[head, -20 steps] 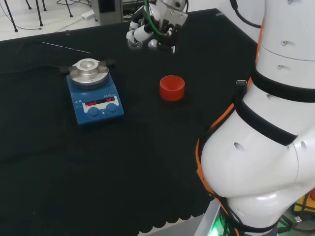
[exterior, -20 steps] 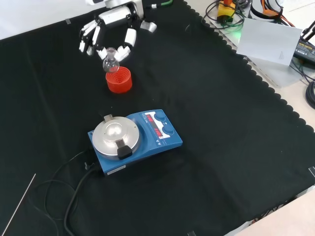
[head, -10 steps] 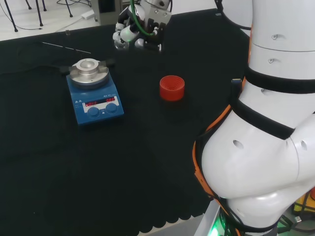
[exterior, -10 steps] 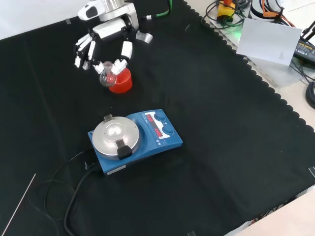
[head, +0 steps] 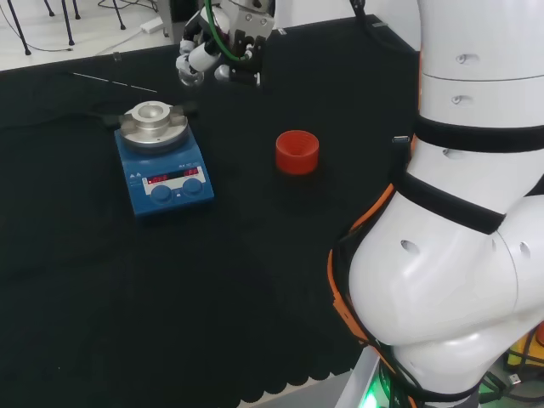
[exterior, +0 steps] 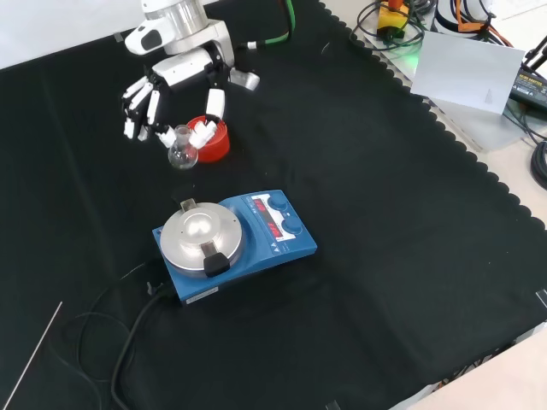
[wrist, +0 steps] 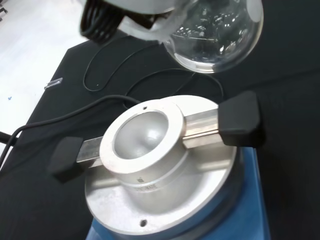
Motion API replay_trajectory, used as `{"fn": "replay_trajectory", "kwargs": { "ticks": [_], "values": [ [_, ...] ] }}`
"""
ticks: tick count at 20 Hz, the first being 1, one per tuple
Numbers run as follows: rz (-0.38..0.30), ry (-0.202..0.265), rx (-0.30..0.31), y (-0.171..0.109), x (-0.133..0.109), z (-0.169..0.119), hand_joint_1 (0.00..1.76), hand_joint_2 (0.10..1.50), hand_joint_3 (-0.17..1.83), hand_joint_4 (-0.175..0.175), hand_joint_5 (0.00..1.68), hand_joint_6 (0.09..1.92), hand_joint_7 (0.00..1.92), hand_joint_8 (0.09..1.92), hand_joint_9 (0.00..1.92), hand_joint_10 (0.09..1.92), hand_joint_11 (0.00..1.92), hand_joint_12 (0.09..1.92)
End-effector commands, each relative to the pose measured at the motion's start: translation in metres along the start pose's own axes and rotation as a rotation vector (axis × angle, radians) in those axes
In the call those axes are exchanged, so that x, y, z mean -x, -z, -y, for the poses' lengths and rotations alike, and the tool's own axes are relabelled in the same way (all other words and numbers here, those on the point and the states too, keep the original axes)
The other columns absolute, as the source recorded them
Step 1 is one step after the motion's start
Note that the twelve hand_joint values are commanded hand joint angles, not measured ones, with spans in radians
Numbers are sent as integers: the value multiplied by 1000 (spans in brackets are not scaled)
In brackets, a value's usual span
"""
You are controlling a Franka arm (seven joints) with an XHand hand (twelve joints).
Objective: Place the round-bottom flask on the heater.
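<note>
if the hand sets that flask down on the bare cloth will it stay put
Probably not: the round-bottom flask has a curved base with no flat, so it would likely roll or tip. It looks like clear glass, so likely fragile. The heater has a bowl-shaped recess that should cradle it.

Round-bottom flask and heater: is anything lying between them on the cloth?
No. In the front view, the flask, held by the hand, and the heater are separated by bare black cloth. The red stand sits behind the flask.

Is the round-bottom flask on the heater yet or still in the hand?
Still in the hand. In the front view the round-bottom flask hangs from its fingers beside the red stand, short of the heater, whose bowl is empty.
</note>
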State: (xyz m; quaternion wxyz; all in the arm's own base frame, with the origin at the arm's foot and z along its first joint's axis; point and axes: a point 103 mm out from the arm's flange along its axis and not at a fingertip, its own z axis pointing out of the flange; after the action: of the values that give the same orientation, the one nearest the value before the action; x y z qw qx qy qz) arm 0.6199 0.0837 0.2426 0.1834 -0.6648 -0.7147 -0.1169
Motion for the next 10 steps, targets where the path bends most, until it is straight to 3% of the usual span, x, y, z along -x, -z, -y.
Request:
{"fn": "replay_trajectory", "kwargs": {
  "ticks": [1, 10],
  "values": [
    [9, 27, -29, -13, -18, -10, 1092, 694, 793, 74, 1069, 1090, 360, 588, 580, 587, 187, 1331],
    [19, 44, -52, -27, -37, -16, 1093, 692, 797, 73, 1071, 1089, 362, 589, 582, 587, 189, 1330]
  ]
}}
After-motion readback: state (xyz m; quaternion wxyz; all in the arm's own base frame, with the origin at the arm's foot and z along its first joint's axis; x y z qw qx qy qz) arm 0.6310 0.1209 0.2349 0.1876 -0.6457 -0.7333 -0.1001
